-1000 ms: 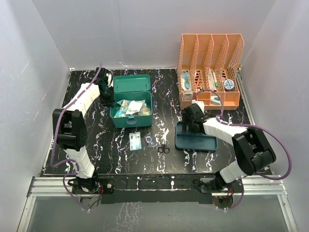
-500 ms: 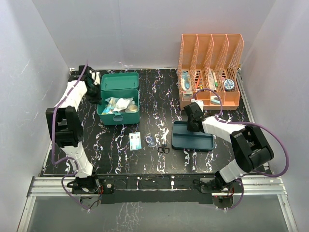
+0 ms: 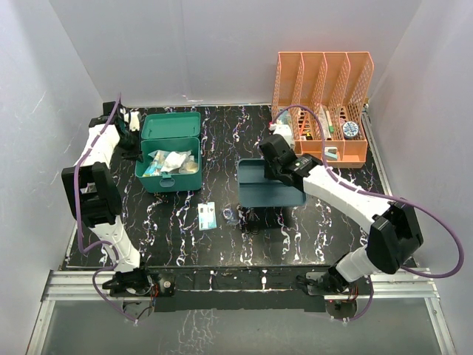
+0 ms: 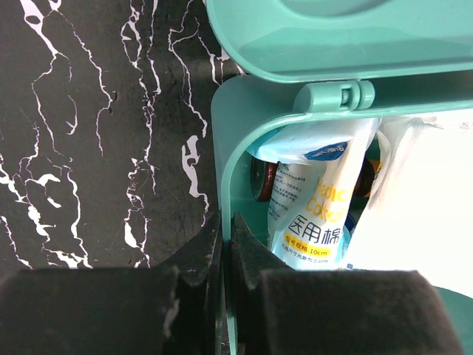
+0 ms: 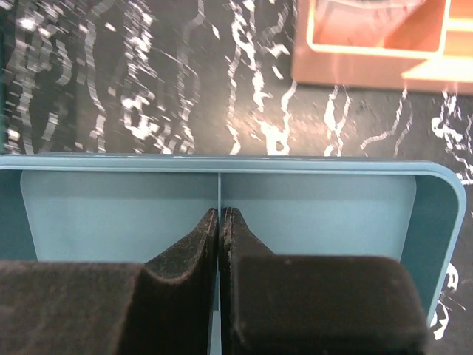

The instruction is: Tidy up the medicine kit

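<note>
The teal medicine kit point(image 3: 168, 180) stands open at the back left, lid point(image 3: 171, 124) tipped back, with packets and small bottles inside. My left gripper point(image 3: 138, 151) is shut on the kit's left wall point(image 4: 222, 140), one finger inside and one outside; a white swab packet point(image 4: 310, 214) lies just past it. My right gripper point(image 3: 275, 176) is shut on the thin middle divider point(image 5: 220, 188) of the flat blue-grey tray point(image 3: 255, 194), which hangs raised over the table's centre. The tray point(image 5: 332, 214) is empty where it shows.
An orange mesh file rack point(image 3: 321, 111) with several items stands at the back right, and its base point(image 5: 384, 44) lies beyond the tray. A small card point(image 3: 207, 216), a clear ring point(image 3: 230, 216) and scissors point(image 3: 249, 224) lie near the front, the scissors partly under the tray.
My left gripper dragged the kit leftward along the table. My right gripper closed on the tray's divider, then lifted the tray and carried it left toward the centre.
</note>
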Available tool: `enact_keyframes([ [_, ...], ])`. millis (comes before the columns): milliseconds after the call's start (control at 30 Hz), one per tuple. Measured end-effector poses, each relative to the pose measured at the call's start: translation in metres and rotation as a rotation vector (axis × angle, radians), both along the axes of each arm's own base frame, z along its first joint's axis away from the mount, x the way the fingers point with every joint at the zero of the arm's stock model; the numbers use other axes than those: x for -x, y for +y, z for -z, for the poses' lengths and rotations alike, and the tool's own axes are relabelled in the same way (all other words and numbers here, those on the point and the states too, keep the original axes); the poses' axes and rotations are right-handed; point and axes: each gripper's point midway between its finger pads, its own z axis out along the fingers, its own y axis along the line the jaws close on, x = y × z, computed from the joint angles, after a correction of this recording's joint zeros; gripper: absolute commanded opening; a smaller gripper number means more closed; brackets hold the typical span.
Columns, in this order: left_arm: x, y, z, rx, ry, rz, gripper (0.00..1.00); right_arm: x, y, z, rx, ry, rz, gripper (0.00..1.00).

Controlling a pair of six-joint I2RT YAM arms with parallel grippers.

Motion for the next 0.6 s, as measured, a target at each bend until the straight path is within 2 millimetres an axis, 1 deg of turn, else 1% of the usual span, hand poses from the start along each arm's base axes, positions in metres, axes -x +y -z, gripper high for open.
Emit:
enact_keyframes([
  [67, 0.000, -0.001, 0.000, 0.003, -0.001, 0.006, 0.00, -0.007, 0.015, -0.019, -0.027, -0.039, -0.016, 0.00],
  [100, 0.000, -0.001, 0.000, 0.004, -0.002, 0.010, 0.00, -0.011, 0.019, -0.024, -0.032, -0.051, -0.017, 0.00],
  [167, 0.000, -0.001, 0.000, 0.006, -0.003, 0.014, 0.00, -0.021, 0.027, -0.029, -0.035, -0.062, -0.015, 0.00],
  [200, 0.000, 0.000, 0.000, 0.008, -0.003, 0.013, 0.00, -0.027, 0.032, -0.028, -0.032, -0.061, -0.013, 0.00],
  [267, 0.000, 0.000, 0.000, 0.012, -0.003, 0.013, 0.00, -0.037, 0.041, -0.017, -0.018, -0.043, -0.016, 0.00],
  [333, 0.000, 0.000, 0.000, 0.016, -0.005, 0.013, 0.00, -0.045, 0.051, -0.001, 0.004, -0.013, -0.019, 0.00],
  [433, 0.000, 0.000, 0.000, 0.024, -0.009, 0.012, 0.00, -0.061, 0.071, 0.022, 0.031, 0.019, -0.032, 0.00],
  [533, 0.002, -0.002, 0.000, 0.031, -0.008, 0.014, 0.00, -0.074, 0.088, 0.037, 0.041, 0.033, -0.044, 0.00],
  [600, 0.003, -0.003, 0.000, 0.037, -0.007, 0.015, 0.00, -0.082, 0.099, 0.041, 0.041, 0.032, -0.050, 0.00],
])
